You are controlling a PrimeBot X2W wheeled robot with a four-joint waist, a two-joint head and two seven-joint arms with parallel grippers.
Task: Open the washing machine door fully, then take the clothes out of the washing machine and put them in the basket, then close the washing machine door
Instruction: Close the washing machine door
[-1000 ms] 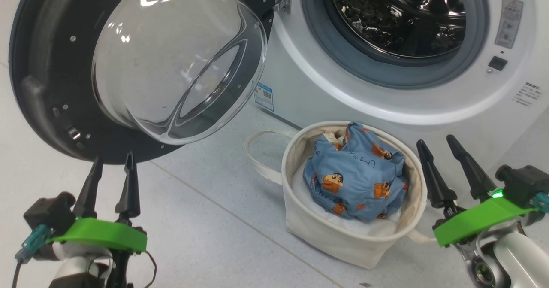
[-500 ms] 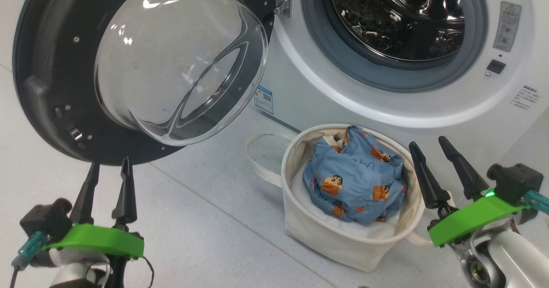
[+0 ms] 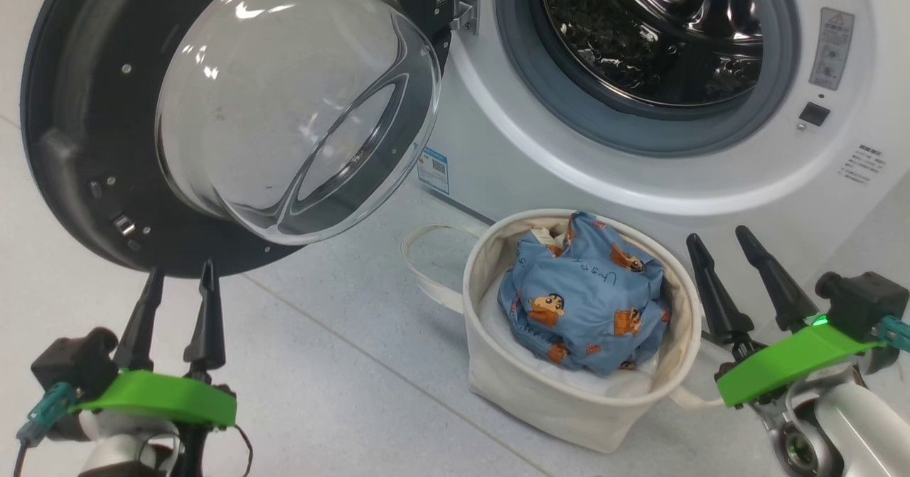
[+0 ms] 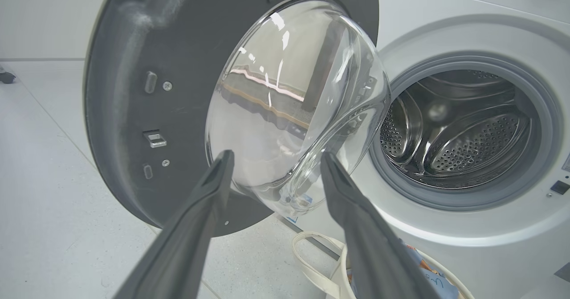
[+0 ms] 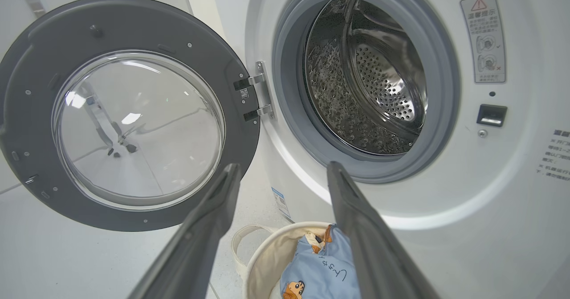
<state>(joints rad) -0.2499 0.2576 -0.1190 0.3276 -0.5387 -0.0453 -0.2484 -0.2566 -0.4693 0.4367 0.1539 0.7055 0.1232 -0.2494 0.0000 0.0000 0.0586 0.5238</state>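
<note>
Left tool (image 3: 183,267), apart, by door (image 3: 71,107), perhaps touching; right tool (image 3: 716,234), apart, beside basket (image 3: 526,399)

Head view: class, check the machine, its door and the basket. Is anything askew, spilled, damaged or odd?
Nothing stands out. The washing machine door hangs wide open and uncracked, the drum looks empty, and the clothes sit bundled inside the upright basket, none hanging over its rim.
</note>
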